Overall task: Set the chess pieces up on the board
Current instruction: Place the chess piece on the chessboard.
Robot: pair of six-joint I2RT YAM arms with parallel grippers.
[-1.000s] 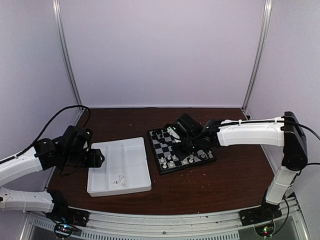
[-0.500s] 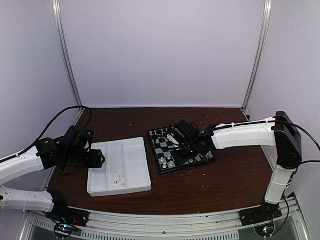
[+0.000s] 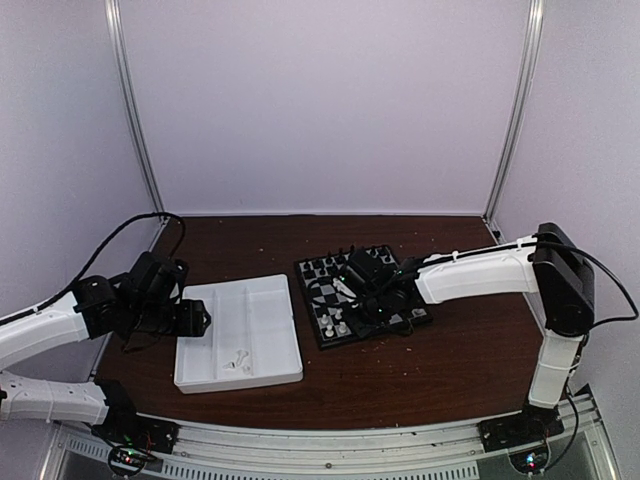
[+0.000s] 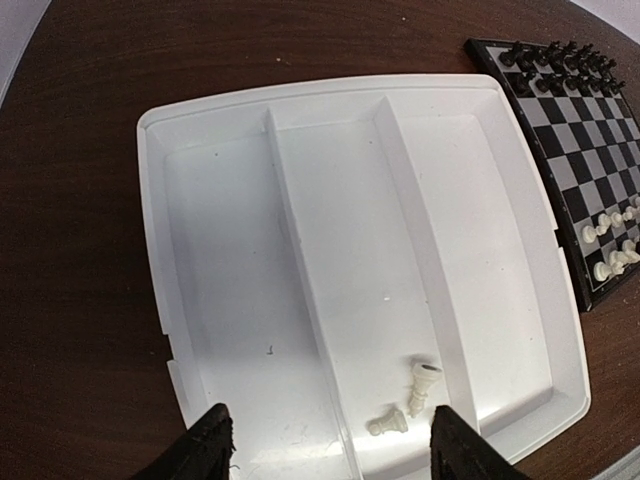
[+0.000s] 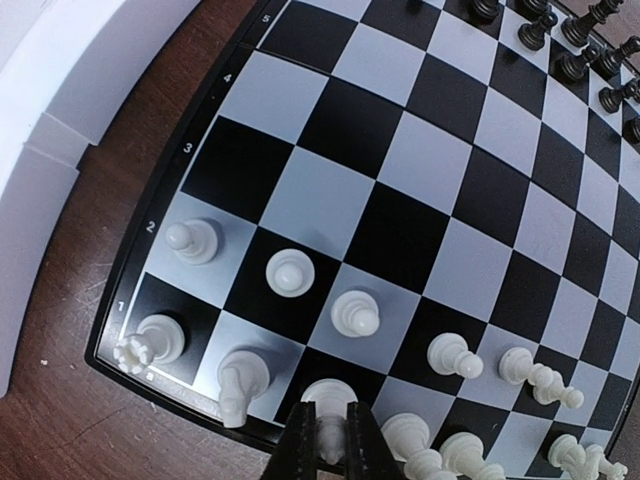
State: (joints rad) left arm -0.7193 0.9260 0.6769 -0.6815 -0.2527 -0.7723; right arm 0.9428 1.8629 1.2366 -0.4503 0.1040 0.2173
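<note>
White tray on the tabletop lies beside the board; right fingers grip a chess piece on its crowded near row; left fingers, spread, hover above the tray.

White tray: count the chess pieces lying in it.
2 chess pieces, both in the middle compartment of the white tray, at its near end: one beside a divider, the other just nearer the camera. The nearest rim is cropped.

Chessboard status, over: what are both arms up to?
Right tool shut on a white chess piece on the board, edge row. Left tool open over the white tray. Loose white pieces lying in tray. Neighbours crowd the right tool.
</note>
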